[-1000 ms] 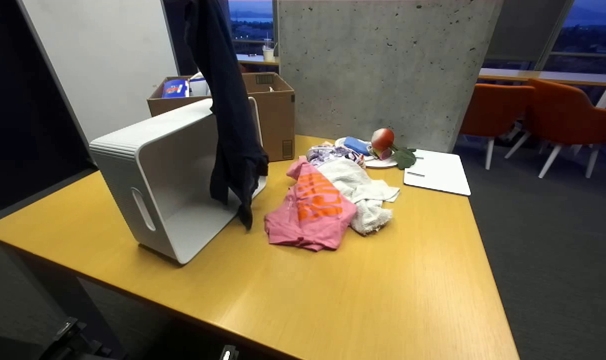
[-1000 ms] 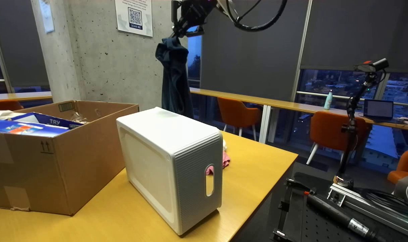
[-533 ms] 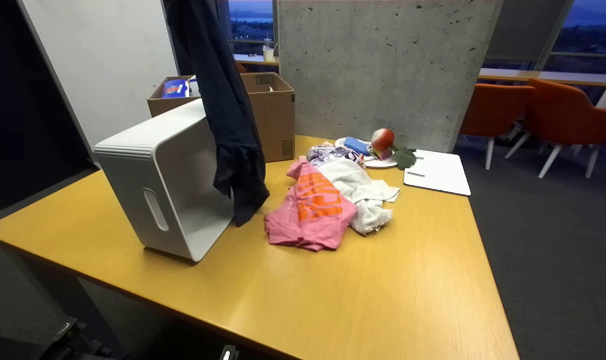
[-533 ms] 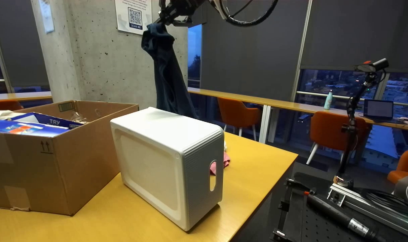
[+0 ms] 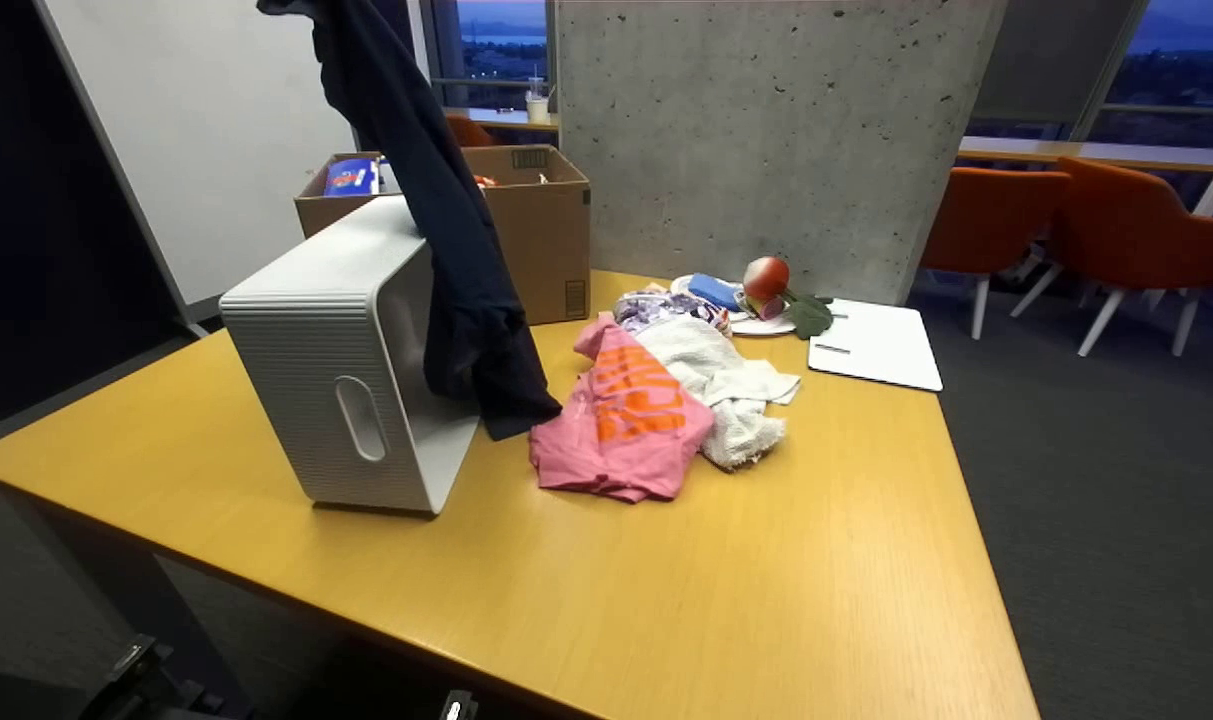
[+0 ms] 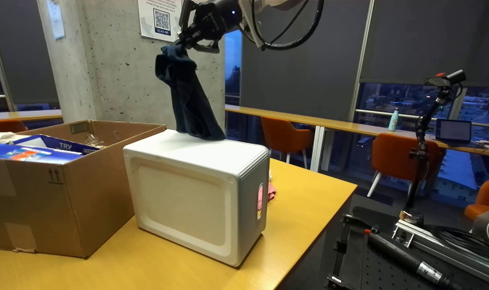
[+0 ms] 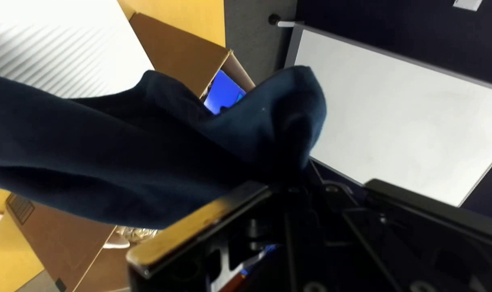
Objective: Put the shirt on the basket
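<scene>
Dark navy-blue cloth shirt (image 6: 189, 98) hangs aslant below the claw (image 6: 180, 42), which is clamped on its upper end; lower end beside white boxy plastic basket (image 5: 296, 395), inboard of the tabletop's (image 5: 726, 580) edges.

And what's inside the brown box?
Blue packaging, something white and some crinkly wrap. Whatever lies underneath them is covered, so I can't tell.

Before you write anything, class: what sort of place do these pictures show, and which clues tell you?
Probably an office or lab workspace: orange chairs along a window counter, an open laptop on that counter, and a QR-code poster.
</scene>
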